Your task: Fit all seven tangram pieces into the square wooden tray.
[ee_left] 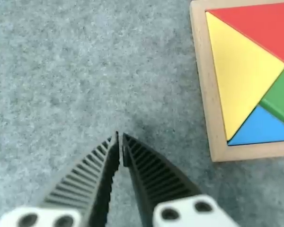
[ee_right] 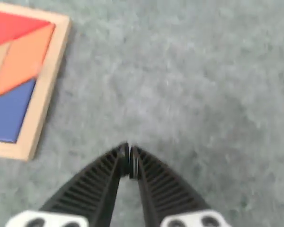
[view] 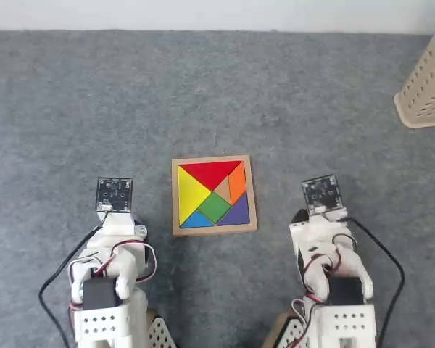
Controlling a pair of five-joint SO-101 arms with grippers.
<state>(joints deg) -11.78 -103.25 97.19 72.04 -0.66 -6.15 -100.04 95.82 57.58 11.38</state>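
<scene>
Your square wooden tray (view: 175, 197) lies flat on the grey mat (view: 94, 94), turned slightly, with all seven pieces seated inside it. You'll find the large red triangle (view: 210, 172) along the far edge and the large yellow triangle (view: 190, 194) on the left. The orange parallelogram (view: 237, 183) is on the right, and the small tan triangle (view: 221, 191) and green square (view: 214, 207) sit in the middle. The blue triangle (view: 197, 220) and purple triangle (view: 237, 214) lie along the near edge.

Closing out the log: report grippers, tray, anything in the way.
Left gripper shut, right gripper shut, both empty, flanking the tray. All seven pieces seated in it. Basket at far corner, not in the way.
</scene>
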